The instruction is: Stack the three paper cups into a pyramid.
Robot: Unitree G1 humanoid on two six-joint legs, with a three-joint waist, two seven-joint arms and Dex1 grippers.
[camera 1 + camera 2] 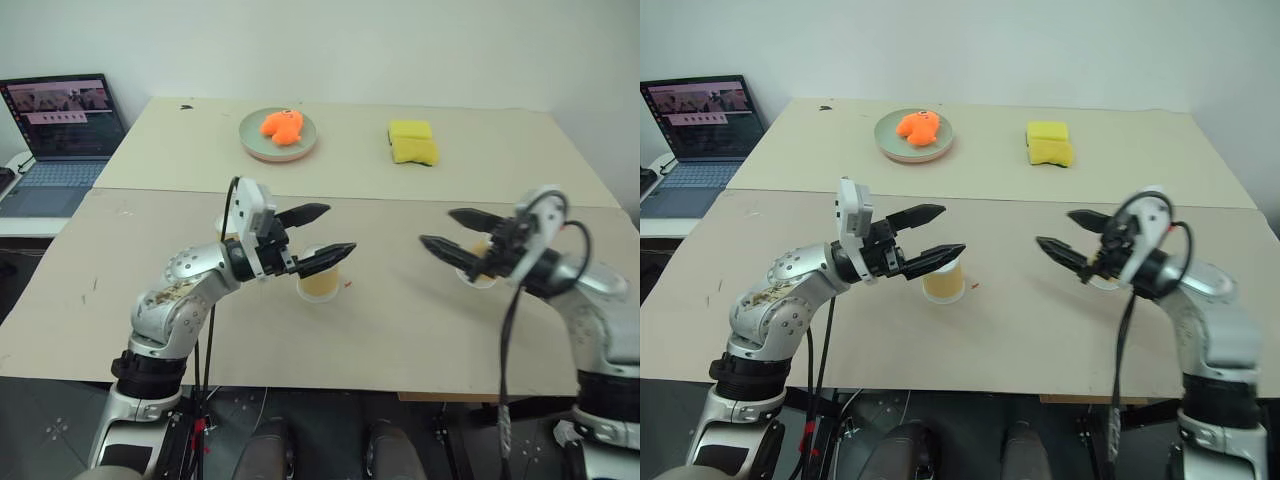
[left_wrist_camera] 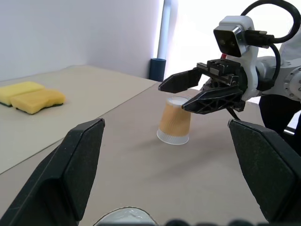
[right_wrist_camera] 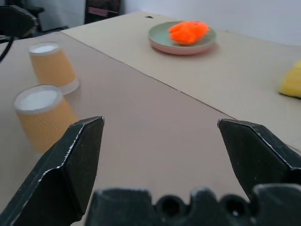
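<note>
Both tools, left [image 1: 318, 232] and right [image 1: 452, 233], hang wide open and empty above the tan bench [image 1: 400, 330]. Three yellow-orange tapered paper cups stand inverted and apart: two [image 3: 41, 115] [image 3: 51, 66] by the left tool, one [image 2: 175, 120] by the right.

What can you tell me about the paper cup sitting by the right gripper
The paper cup is small and tapered, with ribbed yellow-orange sides, a white rim and a white base. It stands upside down on the tan table, wide rim down, alone and unstacked. The open right gripper hovers just beside it, jaws spread, not gripping it. Only the table seems to touch it.
</note>
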